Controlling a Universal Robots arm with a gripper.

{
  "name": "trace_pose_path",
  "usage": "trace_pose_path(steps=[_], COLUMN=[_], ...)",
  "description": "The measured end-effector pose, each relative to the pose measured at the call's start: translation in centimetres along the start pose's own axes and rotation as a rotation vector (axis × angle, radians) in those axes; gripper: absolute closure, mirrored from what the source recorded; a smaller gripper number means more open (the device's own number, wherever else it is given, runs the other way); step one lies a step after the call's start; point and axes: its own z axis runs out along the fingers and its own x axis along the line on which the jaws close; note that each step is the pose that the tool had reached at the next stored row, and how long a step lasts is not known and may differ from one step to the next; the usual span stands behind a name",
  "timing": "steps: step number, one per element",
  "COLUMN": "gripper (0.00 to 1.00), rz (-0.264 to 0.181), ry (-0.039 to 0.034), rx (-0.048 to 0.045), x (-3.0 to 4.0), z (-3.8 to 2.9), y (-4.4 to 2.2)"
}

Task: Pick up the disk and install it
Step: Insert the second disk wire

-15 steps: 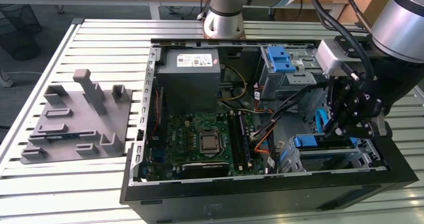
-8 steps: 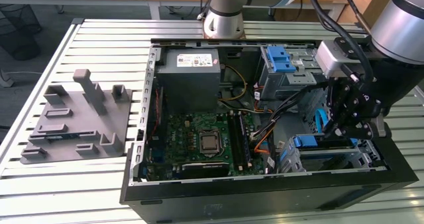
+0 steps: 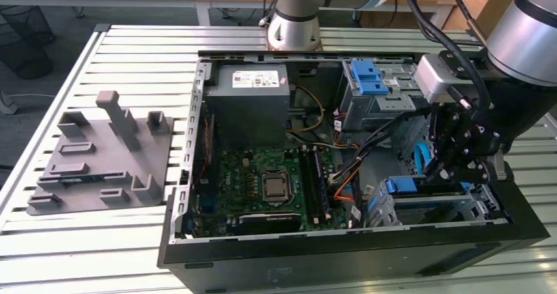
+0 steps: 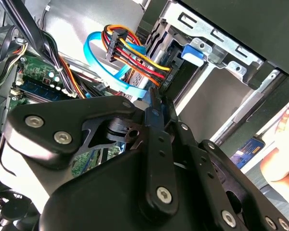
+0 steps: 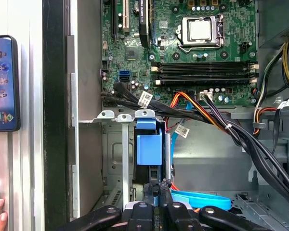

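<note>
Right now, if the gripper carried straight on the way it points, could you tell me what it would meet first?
Probably the disk's blue end, seated in the metal drive cage directly ahead of the gripper; the remaining gap is hard to judge.

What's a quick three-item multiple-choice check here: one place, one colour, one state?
1. The disk is: A) in the drive cage by the gripper B) on the grey fixture C) on the power supply
2. Flat data cable: A) red B) light blue C) white
3. Computer case: A) closed B) upright C) lying open

Answers: A, the disk shows its blue end in the drive cage next to the gripper; B, the flat data cable is light blue; C, the computer case exposes its motherboard.
</note>
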Motion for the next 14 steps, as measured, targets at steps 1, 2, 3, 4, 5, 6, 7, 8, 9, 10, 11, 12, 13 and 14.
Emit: trace_pose_path(steps=[1,2,3,4,5,6,7,8,9,10,11,12,13,14], gripper=[0.82,0.81,0.81,0.75,0.75,0.75,0.75,0.75,0.75,0.75,0.75,0.75,0.75,0.75], rz=[0.000,0.000,0.000,0.000,0.000,0.000,0.000,0.000,0.000,0.000,0.000,0.000,0.000,0.000], ry=[0.0000,0.0000,-0.0001,-0.0001,0.0000,0.0000,0.0000,-0.0001,-0.0001,-0.0006,-0.0013,-0.0030,-0.0041,-0.0045], rx=[0.0000,0.0000,0.0000,0.0000,0.0000,0.0000,0.0000,0.0000,0.0000,0.0000,-0.0001,-0.0003,-0.0005,-0.0007], x=[0.00,0.00,0.00,0.00,0.00,0.00,0.00,0.00,0.00,0.00,0.00,0.01,0.01,0.01], z=[0.01,0.01,0.02,0.03,0.03,0.04,0.05,0.05,0.05,0.05,0.03,-0.01,-0.07,-0.15], y=[0.00,0.00,0.00,0.00,0.00,0.00,0.00,0.00,0.00,0.00,0.00,0.00,0.00,0.00])
